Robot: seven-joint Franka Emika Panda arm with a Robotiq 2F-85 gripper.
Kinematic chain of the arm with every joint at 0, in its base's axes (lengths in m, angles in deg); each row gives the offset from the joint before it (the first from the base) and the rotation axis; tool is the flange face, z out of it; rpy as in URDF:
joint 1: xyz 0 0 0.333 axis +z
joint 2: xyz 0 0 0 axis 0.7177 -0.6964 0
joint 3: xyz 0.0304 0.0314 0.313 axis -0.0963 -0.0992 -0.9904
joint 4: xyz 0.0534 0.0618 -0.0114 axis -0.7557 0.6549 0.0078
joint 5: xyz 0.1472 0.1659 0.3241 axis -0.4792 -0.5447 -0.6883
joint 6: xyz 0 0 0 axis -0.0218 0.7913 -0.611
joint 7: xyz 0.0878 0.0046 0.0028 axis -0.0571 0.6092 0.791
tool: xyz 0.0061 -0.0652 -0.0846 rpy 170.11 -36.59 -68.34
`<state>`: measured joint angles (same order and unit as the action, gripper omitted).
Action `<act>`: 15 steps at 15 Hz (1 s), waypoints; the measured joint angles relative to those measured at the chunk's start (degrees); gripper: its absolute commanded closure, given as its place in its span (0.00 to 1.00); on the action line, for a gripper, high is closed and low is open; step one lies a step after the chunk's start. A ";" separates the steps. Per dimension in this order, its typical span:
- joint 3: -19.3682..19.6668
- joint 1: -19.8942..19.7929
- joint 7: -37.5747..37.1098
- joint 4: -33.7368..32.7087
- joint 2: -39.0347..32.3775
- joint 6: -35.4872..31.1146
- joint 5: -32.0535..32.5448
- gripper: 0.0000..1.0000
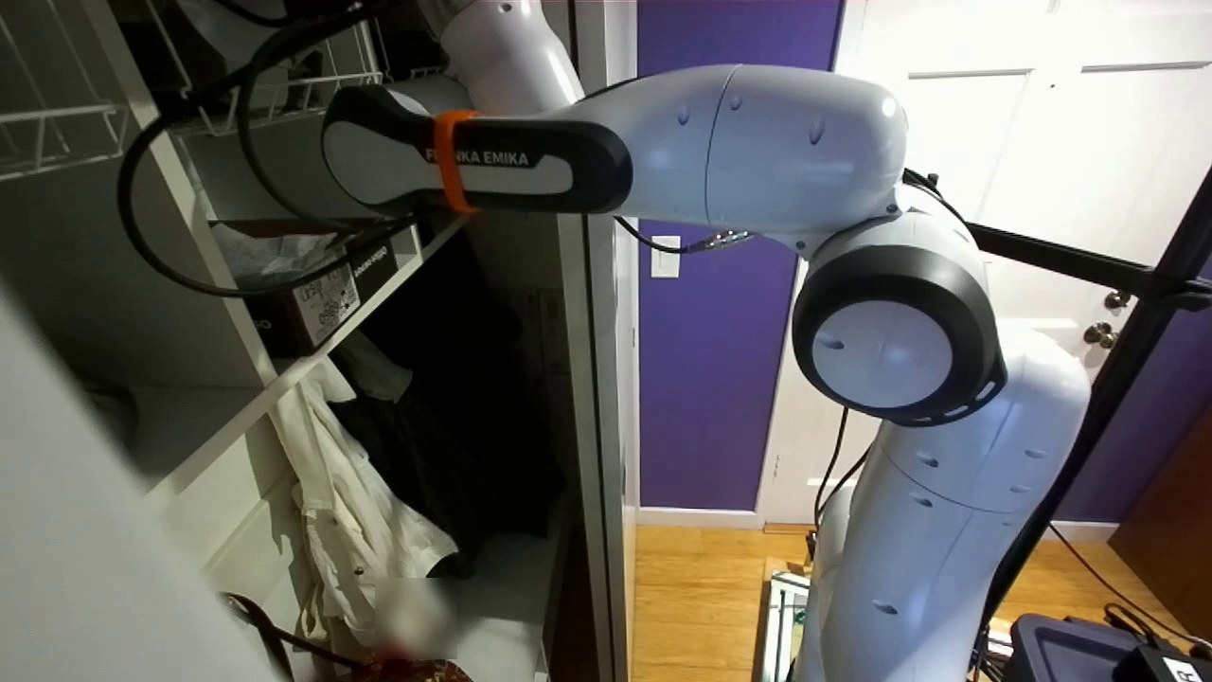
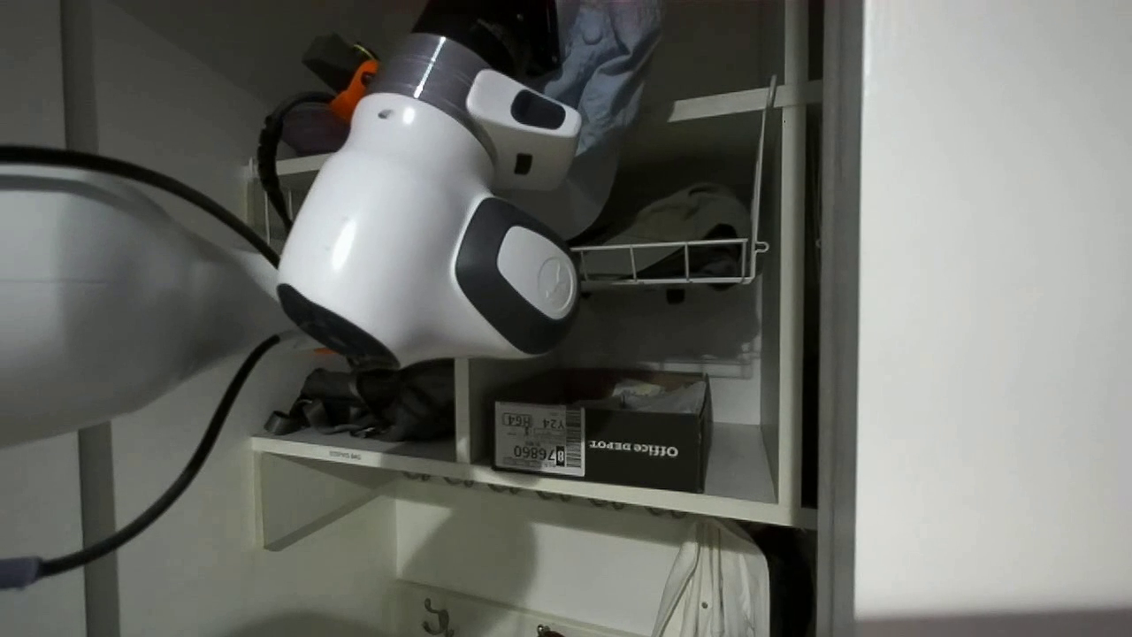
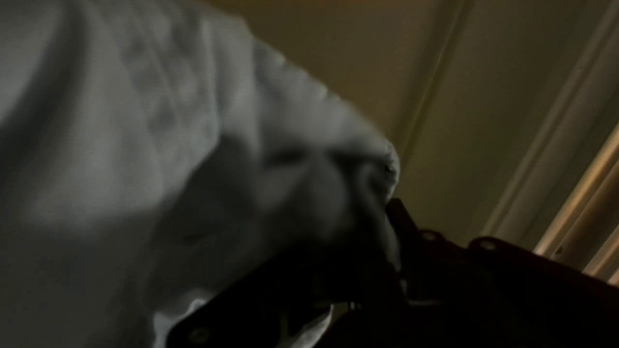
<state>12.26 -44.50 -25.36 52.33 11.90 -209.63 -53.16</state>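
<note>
One pale-blue garment (image 3: 125, 159) is pinched by one gripper (image 3: 390, 237), its two jaws almost together, lower right in the wrist view.

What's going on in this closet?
The arm is reaching up inside the closet, its gripper closed on a bunched edge of pale cloth. In an exterior view the cloth hangs down beside the arm; whether any of it rests on something is hidden. Lower down, a box sits on a shelf, and a white garment hangs below that.
</note>
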 measured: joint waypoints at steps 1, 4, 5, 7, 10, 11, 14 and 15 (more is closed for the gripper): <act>-0.11 -0.07 0.01 -0.14 -0.20 0.00 -0.26 0.97; -0.46 -0.37 0.02 -0.28 -0.73 0.00 -0.49 0.97; -0.57 -0.47 0.02 -0.28 -0.90 0.00 -0.50 0.97; -0.65 -0.59 0.02 -0.28 -1.23 0.00 -0.50 0.97; -0.76 -0.80 0.02 -0.28 -1.73 0.00 -0.50 0.97; -0.78 -0.90 0.02 -0.27 -1.91 0.00 -0.49 0.97; -0.80 -1.30 0.01 -0.05 -2.38 0.00 -0.26 0.97; -0.80 -1.43 0.01 0.17 -2.45 0.00 -0.20 0.97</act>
<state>11.46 -45.93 -25.35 52.49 9.44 -209.63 -53.36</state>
